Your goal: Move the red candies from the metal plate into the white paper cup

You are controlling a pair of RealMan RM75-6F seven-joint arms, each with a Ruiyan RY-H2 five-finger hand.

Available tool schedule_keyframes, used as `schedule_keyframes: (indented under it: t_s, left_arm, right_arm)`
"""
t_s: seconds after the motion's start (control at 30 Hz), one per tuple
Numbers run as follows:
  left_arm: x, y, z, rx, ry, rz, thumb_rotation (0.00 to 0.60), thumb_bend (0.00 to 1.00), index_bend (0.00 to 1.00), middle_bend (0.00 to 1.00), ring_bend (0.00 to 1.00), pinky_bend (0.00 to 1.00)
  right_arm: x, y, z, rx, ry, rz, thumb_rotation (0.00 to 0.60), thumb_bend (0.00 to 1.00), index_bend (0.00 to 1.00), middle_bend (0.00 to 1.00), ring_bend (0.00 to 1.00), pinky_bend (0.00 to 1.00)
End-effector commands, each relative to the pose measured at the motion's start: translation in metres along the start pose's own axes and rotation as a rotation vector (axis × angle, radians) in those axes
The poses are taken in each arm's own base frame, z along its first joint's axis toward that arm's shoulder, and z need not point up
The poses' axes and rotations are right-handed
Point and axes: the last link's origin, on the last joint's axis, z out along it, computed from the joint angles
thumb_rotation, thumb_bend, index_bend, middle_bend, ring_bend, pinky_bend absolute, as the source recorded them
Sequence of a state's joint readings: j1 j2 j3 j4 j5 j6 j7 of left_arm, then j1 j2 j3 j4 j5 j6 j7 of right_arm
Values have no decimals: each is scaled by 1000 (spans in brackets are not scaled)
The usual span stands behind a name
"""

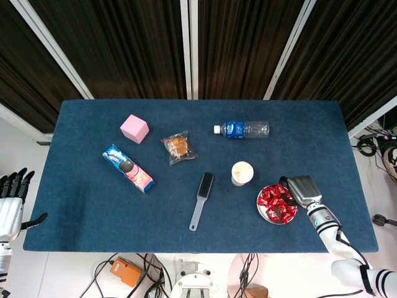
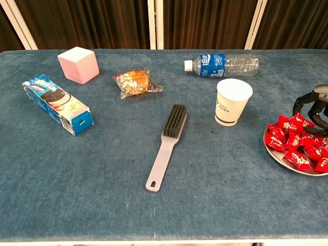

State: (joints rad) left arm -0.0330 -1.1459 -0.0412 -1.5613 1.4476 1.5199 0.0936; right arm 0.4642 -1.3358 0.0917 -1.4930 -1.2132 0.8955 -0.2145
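Observation:
Several red candies lie heaped on the metal plate at the table's front right. The white paper cup stands upright just left of and behind the plate. My right hand is down among the candies at the plate's far right side, fingers closing on a candy. My left hand hangs off the table's left edge, fingers spread, holding nothing.
A grey brush lies left of the cup. A water bottle lies behind it. Further left are a snack packet, a blue cookie box and a pink cube.

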Motion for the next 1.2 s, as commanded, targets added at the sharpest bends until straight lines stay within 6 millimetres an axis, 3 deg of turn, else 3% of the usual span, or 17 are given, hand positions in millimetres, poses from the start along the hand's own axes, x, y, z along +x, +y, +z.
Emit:
schedule_keyframes:
  t_s: [0.03, 0.2, 0.33, 0.5, 0.7, 0.97, 1.13, 1.2]
  left_arm:
    - [0, -1, -1, 5, 2, -6, 600, 0, 33, 0, 0, 0]
    - [0, -2, -1, 6, 5, -4, 600, 0, 32, 0, 0, 0]
    - [1, -1, 0, 0, 10, -3, 600, 0, 32, 0, 0, 0]
    - [1, 1, 1, -6, 13, -7, 600, 0, 32, 0, 0, 0]
    - [2, 0, -1, 2, 16, -3, 600, 0, 32, 0, 0, 0]
    - [2, -3, 0, 12, 11, 3, 600, 0, 32, 0, 0, 0]
    - [1, -4, 0, 15, 8, 4, 600, 0, 32, 0, 0, 0]
    - [1, -4, 0, 14, 10, 2, 600, 0, 32, 0, 0, 0]
  right_arm:
    - [0, 0, 0, 4, 8, 8, 600, 722, 592, 843, 1000, 1000]
    - [21, -2, -13, 39, 94, 39, 600, 731, 635, 851, 1000, 1000]
    - [57, -15, -23, 112, 187, 58, 600, 732, 637, 854, 1000, 1000]
    - [85, -44, -2, 204, 232, 85, 600, 732, 641, 854, 1000, 1000]
    - [83, -76, 37, 248, 181, 46, 600, 729, 581, 854, 1000, 1000]
    - [70, -99, 57, 273, 123, 15, 600, 709, 507, 855, 1000, 1000]
    - [66, -102, 57, 271, 122, 5, 600, 412, 351, 854, 1000, 1000]
    - [68, -100, 54, 269, 136, 11, 600, 345, 305, 854, 1000, 1000]
